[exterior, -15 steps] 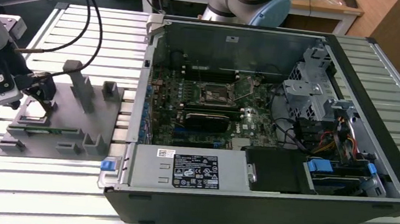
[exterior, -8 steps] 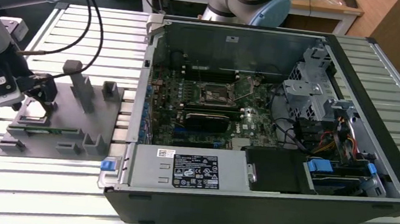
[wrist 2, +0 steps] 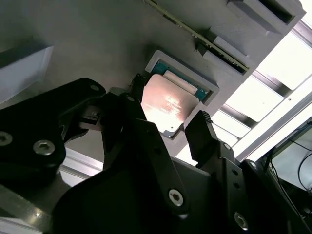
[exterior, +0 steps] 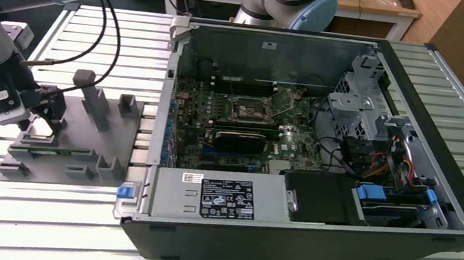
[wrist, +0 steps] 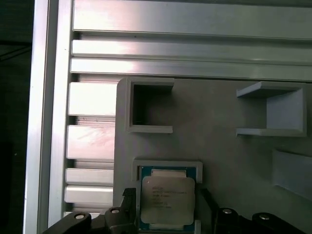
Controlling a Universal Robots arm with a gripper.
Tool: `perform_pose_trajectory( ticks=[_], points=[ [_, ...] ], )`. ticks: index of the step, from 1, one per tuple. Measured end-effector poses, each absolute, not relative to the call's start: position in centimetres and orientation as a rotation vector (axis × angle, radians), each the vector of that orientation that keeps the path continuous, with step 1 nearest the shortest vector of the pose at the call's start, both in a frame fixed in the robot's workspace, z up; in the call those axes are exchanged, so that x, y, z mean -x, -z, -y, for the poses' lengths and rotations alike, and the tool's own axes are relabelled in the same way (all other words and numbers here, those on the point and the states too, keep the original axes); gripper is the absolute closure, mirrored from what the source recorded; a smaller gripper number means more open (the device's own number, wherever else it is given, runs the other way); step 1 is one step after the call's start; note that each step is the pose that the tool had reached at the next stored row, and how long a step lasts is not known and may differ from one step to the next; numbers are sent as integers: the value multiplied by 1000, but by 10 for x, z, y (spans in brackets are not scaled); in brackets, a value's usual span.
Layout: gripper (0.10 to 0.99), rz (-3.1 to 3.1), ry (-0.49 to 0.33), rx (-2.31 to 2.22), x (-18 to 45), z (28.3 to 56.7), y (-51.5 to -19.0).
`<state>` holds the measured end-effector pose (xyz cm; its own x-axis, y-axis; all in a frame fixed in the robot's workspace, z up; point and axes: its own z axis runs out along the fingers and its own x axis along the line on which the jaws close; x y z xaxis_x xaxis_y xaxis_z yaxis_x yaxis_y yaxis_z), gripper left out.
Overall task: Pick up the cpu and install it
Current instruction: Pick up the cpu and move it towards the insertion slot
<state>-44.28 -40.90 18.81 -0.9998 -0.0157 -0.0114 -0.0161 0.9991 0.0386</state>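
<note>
Fingers spread to either side, the gripper (wrist 2: 168,101) straddles the cpu (wrist 2: 169,109), which lies flat, silvery top up, in a square pocket of the grey fixture (wrist: 219,161). The chip is near-square, its edges parallel to the pocket walls. Beyond, toward the exterior view's right, stands an open computer case (exterior: 229,248).

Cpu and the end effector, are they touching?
Cannot tell. In both wrist views the end effector straddles the cpu, but neither shows contact or a gap plainly.
</note>
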Motion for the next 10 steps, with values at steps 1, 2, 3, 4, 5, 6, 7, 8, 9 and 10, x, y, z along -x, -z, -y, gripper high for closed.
perform_pose_trajectory(
  ticks=[1,2,3,4,5,6,7,8,9,10],
  points=[
    [463,-3126,-60,25,443,409,-188],
    [463,-3122,-60,25,443,409,-188],
    [463,-3119,-60,25,443,409,-188],
    [463,-3119,-60,25,443,409,-188],
    [463,-3119,-60,25,443,409,-188],
    [463,-3119,-60,25,443,409,-188],
    [463,-3119,-60,25,443,409,-188],
    [463,-3119,-60,25,443,409,-188],
    [463,-3119,-60,25,443,409,-187],
    [463,-3119,-60,25,443,409,-187]
  ],
)
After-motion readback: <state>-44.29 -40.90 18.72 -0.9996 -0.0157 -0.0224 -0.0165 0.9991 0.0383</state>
